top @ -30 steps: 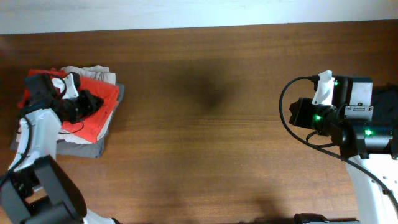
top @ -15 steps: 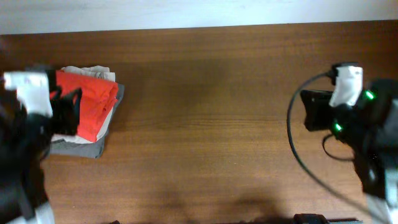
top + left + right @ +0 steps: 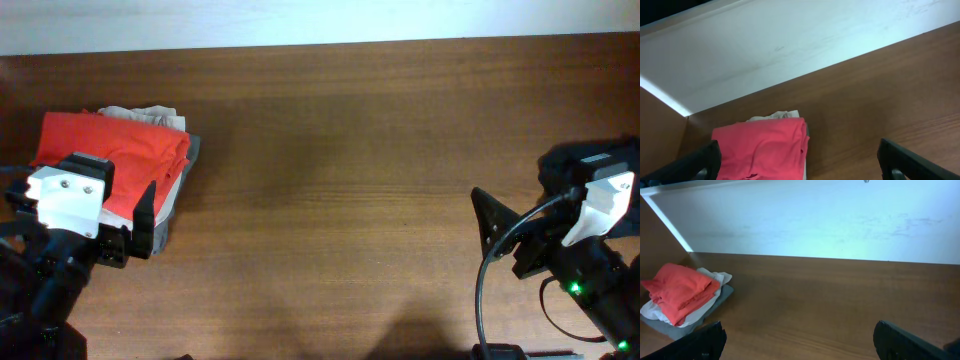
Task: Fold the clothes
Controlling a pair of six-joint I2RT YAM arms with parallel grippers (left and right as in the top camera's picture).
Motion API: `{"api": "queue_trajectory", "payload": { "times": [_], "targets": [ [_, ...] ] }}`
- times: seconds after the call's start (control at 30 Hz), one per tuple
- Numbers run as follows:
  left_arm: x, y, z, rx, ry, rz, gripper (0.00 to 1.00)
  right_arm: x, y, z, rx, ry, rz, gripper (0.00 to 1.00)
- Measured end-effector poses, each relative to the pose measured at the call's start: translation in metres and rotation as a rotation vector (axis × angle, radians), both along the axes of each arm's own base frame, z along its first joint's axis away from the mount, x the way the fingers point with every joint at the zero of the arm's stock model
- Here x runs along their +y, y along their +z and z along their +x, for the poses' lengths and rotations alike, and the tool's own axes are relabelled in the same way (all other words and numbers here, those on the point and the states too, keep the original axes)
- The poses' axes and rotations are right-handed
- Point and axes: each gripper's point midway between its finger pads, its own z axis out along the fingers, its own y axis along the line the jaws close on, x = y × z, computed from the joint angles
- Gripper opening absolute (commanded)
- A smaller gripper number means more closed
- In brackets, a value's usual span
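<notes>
The clothes form a small stack at the table's far left. An orange-red garment (image 3: 115, 155) lies folded on top, over a white one (image 3: 150, 114) and a grey one (image 3: 165, 225). The red garment (image 3: 762, 147) also shows low in the left wrist view, and the stack (image 3: 682, 297) sits at the left of the right wrist view. My left gripper (image 3: 800, 152) hovers raised just in front of the stack, open and holding nothing. My right gripper (image 3: 800, 332) is far off at the table's right side, open over bare wood.
The brown wooden table (image 3: 330, 200) stretches between the two arms. A white wall (image 3: 300, 20) runs along its far edge. A black cable (image 3: 480, 295) loops beside the right arm. The left arm's white body (image 3: 65, 195) overlaps the stack's near edge from above.
The left gripper opened, let go of the orange-red garment and pulled back toward the near edge. The right gripper opened too and drew back and down-right. The red garment now lies uncovered.
</notes>
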Motion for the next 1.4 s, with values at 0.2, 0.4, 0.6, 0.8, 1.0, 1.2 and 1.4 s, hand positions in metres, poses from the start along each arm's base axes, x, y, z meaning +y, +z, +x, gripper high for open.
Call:
{"api": "queue_trajectory", "payload": {
  "times": [0.2, 0.4, 0.6, 0.8, 1.0, 1.2, 1.4],
  "targets": [
    [0.0, -0.005, -0.001, 0.022, 0.001, -0.005, 1.0, 0.0, -0.004, -0.001, 0.02, 0.001, 0.003, 0.99],
    [0.005, -0.016, 0.011, 0.068, 0.002, -0.024, 1.0, 0.004, -0.019, -0.009, 0.098, 0.013, 0.03, 0.99],
    [0.013, -0.033, 0.029, 0.136, 0.002, -0.053, 1.0, 0.002, -0.037, -0.017, 0.181, -0.001, 0.033, 0.99],
    [0.016, -0.04, 0.035, 0.162, 0.005, -0.062, 1.0, -0.023, -0.042, -0.012, 0.181, -0.129, -0.05, 0.99],
    [0.019, -0.047, 0.042, 0.189, 0.005, -0.074, 1.0, -0.035, -0.046, -0.012, 0.152, -0.133, -0.222, 0.99],
    [0.021, -0.053, 0.047, 0.211, 0.005, -0.082, 1.0, -0.046, -0.08, -0.022, 0.064, -0.176, -0.319, 0.99],
    [0.022, -0.055, 0.048, 0.216, 0.007, -0.083, 1.0, -0.048, -0.177, -0.025, 0.072, -0.179, -0.338, 0.99]
  ]
}}
